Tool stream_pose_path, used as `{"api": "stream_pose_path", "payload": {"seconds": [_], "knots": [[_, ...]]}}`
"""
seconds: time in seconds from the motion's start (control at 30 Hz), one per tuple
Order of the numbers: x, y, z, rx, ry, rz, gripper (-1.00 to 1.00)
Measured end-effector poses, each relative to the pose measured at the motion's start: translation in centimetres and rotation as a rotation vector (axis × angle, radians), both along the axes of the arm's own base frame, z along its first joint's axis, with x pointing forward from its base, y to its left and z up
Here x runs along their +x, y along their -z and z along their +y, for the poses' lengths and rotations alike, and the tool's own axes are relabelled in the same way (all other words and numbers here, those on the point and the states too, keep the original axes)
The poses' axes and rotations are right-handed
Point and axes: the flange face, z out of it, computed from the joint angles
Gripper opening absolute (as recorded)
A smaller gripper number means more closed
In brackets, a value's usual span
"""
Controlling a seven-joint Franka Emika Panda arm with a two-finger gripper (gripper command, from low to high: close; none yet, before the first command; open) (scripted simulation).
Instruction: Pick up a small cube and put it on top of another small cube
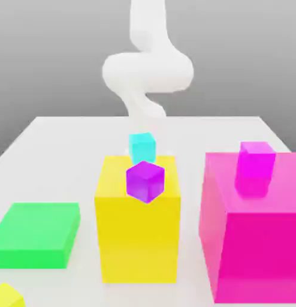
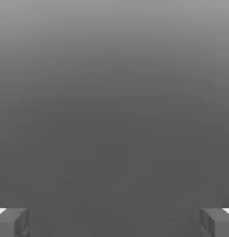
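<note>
A small purple cube (image 1: 145,180) rests at the front edge of a tall yellow block (image 1: 137,222). Behind it on the same block stands a small cyan cube (image 1: 142,147). A small magenta cube (image 1: 255,166) sits on top of a big magenta block (image 1: 252,240) at the exterior view's right. The white arm (image 1: 147,72) rises behind the yellow block, above the cyan cube. In the hand view my gripper (image 2: 114,223) is open, its two grey fingertips (image 2: 12,222) far apart with nothing between them against plain grey.
A flat green block (image 1: 36,234) lies on the white table (image 1: 66,138) at the exterior view's left. A corner of a yellow object (image 1: 6,296) shows at the lower left edge. The blocks stand close together along the table's front.
</note>
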Motion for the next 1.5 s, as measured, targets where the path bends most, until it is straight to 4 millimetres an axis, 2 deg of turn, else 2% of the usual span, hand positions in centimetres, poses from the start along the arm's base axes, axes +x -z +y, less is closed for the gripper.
{"api": "stream_pose_path", "payload": {"seconds": [0.13, 0.27, 0.4, 0.53, 0.67, 0.8, 0.9, 1.03, 1.17, 1.2, 1.37, 1.4, 1.43, 1.5], "knots": [[4.9, 4.5, -2.7, 0.033, 0.054, 0.096, 0.0], [8.9, 9.5, -5.7, 0.064, 0.111, 0.187, 0.0], [12.1, 15.1, -8.8, 0.093, 0.172, 0.278, 0.0], [14.4, 21.2, -12.2, 0.12, 0.236, 0.367, 0.0], [15.6, 27.8, -16.2, 0.148, 0.313, 0.455, 0.0], [16.1, 34.6, -19.0, 0.168, 0.372, 0.544, 0.0], [15.7, 39.9, -21.3, 0.182, 0.421, 0.611, 0.0], [14.3, 47.0, -24.2, 0.2, 0.489, 0.7, 0.0], [13.9, 53.5, -24.9, 0.203, 0.504, 0.72, 0.0], [13.9, 54.6, -24.9, 0.203, 0.505, 0.721, -1.0], [13.9, 54.6, -24.9, 0.204, 0.504, 0.721, -1.0], [13.8, 55.2, -24.9, 0.204, 0.505, 0.721, -1.0], [13.9, 54.6, -24.9, 0.204, 0.505, 0.721, -1.0], [13.9, 52.2, -25.0, 0.204, 0.504, 0.721, -1.0]]}}
